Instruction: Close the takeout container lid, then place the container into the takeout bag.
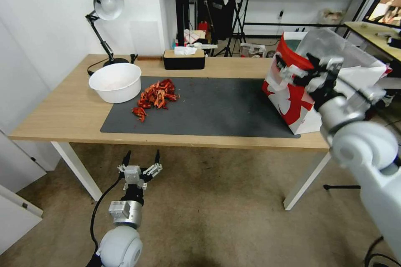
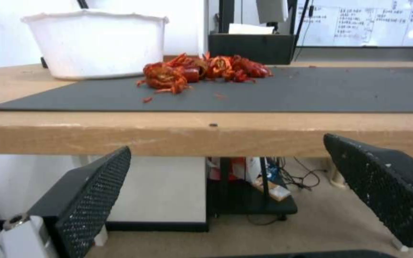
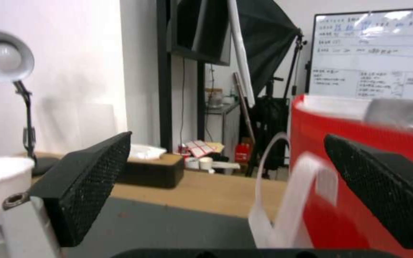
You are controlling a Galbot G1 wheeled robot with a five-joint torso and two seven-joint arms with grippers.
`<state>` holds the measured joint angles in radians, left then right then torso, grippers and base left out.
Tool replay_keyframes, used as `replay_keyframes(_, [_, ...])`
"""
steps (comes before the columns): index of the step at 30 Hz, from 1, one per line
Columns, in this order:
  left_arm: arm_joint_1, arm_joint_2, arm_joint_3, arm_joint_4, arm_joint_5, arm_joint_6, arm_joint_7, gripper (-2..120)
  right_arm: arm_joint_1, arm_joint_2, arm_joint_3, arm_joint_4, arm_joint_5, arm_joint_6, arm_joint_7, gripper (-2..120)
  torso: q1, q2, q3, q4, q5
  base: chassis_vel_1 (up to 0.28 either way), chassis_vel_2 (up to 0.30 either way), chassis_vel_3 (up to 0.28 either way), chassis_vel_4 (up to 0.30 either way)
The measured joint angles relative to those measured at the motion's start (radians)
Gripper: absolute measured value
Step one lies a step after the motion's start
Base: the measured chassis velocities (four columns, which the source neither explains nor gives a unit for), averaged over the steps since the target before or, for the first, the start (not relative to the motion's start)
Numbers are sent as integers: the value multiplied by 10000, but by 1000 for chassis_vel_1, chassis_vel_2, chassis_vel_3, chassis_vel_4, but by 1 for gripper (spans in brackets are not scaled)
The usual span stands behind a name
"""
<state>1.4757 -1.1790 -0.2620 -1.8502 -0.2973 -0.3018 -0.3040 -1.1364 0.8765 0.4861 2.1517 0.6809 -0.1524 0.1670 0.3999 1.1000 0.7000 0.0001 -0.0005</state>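
Currently, head view: right gripper raised at the near face of the takeout bag, fingers spread, nothing held. Bag upright at the right end of the tabletop, mouth up. Left gripper parked low before the tabletop edge, open, empty.

Left wrist view: pads apart, level with the tabletop edge, crayfish pile beyond.

Right wrist view: bag wall just beside the fingers, white handle between them. Right arm clearly nearer the bag

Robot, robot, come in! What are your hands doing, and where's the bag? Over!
Left end effector open, low in front of the table. Right end effector open, empty, raised beside the bag. Bag upright at the mat's right end. Nothing blocking.
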Motion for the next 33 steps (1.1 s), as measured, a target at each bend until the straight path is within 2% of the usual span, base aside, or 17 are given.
replay_keyframes(5, [8,7,8,-35,-103,32,100,100,-1238,452,123,72,-940,708,4,100,-1,0,0,-2,10,0,0,0,0])
replay_keyframes(11, [-89,25,38,99,-56,-40,76,100,-3027,1615,262,35,-2216,2157,-20,100,0,0,0,0,3,0,0,0,0])
replay_keyframes(24, [-18,24,29,257,151,-410,-182,100,-4394,2860,-172,-560,-3643,3444,-42,100,-1,1,-1,-1,4,0,0,0,0])
replay_keyframes(33, [83,64,2,270,151,-471,-136,100,-4908,3502,-381,-1137,-4178,4057,-19,100,0,1,-1,0,4,0,0,0,0])
